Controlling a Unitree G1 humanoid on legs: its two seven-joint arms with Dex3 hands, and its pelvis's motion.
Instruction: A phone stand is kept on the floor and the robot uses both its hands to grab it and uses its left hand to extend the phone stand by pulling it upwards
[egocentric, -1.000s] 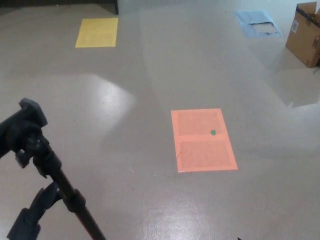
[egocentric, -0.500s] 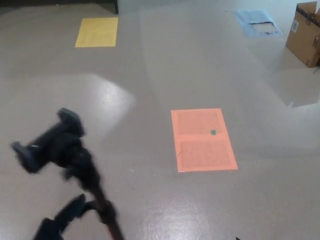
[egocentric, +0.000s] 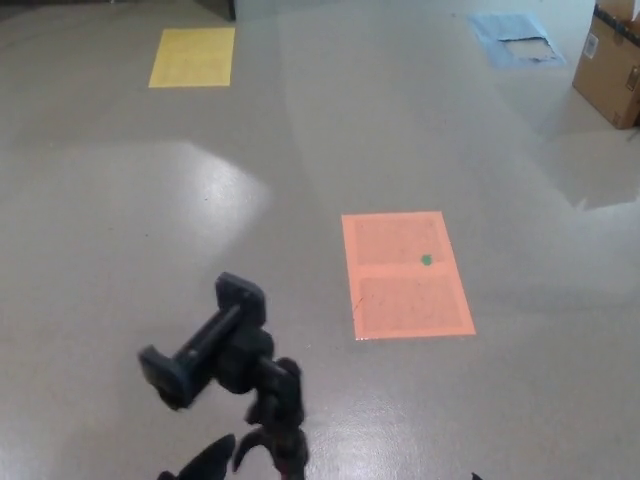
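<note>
- One phone stand (egocentric: 235, 385) rises from the floor (egocentric: 330, 130) near the bottom edge of the head view, left of centre.
- Its black clamp head (egocentric: 205, 340) sits at the top, tilted, its long side running from lower left to upper right.
- The pole below the head runs out of the bottom edge; a dark leg or knob (egocentric: 200, 462) shows just beside it.
- Neither robot hand shows, so whether either is released, clenched or grasping cannot be told.
- An orange sheet (egocentric: 405, 275) lies flat to the right of the stand, apart from it, with a small green dot (egocentric: 427, 260) on it.
- A yellow sheet (egocentric: 193, 56) lies near the top left corner.
- A blue sheet (egocentric: 515, 40) lies near the top right, with a cardboard box (egocentric: 612, 65) at the right edge.
</note>
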